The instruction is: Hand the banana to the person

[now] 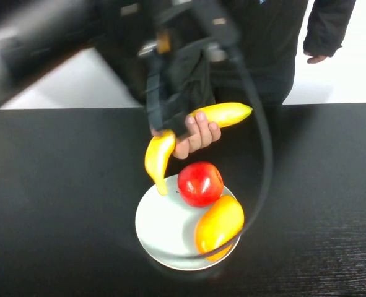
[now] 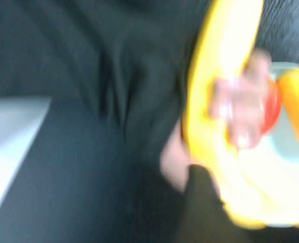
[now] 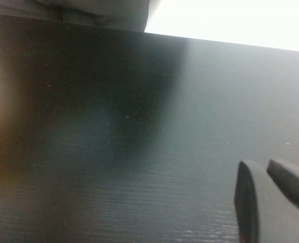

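The banana [image 1: 160,156] is held in the air above the white plate [image 1: 160,224], its far end pointing right. My left gripper [image 1: 174,125] is shut on its middle. The person [image 1: 266,43] stands behind the table in a dark top, and one bare hand [image 1: 199,134] is wrapped around the banana right beside my gripper. In the left wrist view the banana [image 2: 215,66] fills the right side with the person's fingers across it. My right gripper [image 3: 264,171] hangs low over bare black table, fingers close together and empty.
A red apple [image 1: 200,183] and a plump yellow-orange fruit [image 1: 218,226] lie on the plate, right under the banana. The black table [image 1: 59,185] spreads to both sides. The person's other hand [image 1: 316,59] hangs at the far right.
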You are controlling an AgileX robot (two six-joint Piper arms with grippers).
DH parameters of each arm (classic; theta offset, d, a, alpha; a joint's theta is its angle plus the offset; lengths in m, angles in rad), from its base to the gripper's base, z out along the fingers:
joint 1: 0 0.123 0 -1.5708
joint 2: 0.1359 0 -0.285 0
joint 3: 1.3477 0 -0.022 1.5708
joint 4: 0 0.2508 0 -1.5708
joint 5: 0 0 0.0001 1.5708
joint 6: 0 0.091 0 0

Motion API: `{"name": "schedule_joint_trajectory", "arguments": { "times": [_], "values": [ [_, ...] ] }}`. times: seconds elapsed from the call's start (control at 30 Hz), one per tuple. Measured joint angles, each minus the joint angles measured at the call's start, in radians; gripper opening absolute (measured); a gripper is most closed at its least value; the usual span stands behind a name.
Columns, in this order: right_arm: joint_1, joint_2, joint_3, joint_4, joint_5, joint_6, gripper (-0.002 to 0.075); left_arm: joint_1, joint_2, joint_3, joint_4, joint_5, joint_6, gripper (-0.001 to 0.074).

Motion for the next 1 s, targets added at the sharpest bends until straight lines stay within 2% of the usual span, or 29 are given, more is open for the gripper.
{"name": "schedule_joint_trajectory", "arguments": {
  "times": [0.1, 0.17, 0.27, 0.47, 0.63, 0.77, 1.0],
  "values": [
    [0.0, 0.0, 0.0, 0.0, 0.0, 0.0, -0.0007, 0.04, -0.173, 0.222, 0.002, -0.073, -0.062, 0.0252],
    [0.0, 0.0, 0.0, 0.0, 0.0, 0.0, -0.0007, 0.07, -0.292, 0.374, 0.011, -0.118, -0.102, 0.0118],
    [0.0, 0.0, 0.0, 0.0, 0.0, 0.0, -0.0007, 0.097, -0.444, 0.561, 0.013, -0.186, -0.165, 0.0034],
    [0.0, 0.0, 0.0, 0.0, 0.0, 0.0, -0.0007, 0.105, -0.74, 0.852, 0.014, -0.298, -0.294, 0.0001],
    [0.0, 0.0, 0.0, 0.0, 0.0, 0.0, -0.0007, 0.105, -0.974, 1.021, 0.014, -0.431, -0.437, -0.0001],
    [0.0, 0.0, 0.0, 0.0, 0.0, 0.0, -0.0007, 0.105, -1.109, 1.089, 0.017, -0.441, -0.47, -0.0001],
    [0.0, 0.0, 0.0, 0.0, 0.0, 0.0, -0.0007, 0.105, -1.216, 1.109, 0.068, -0.385, -0.488, -0.0001]
  ]
}}
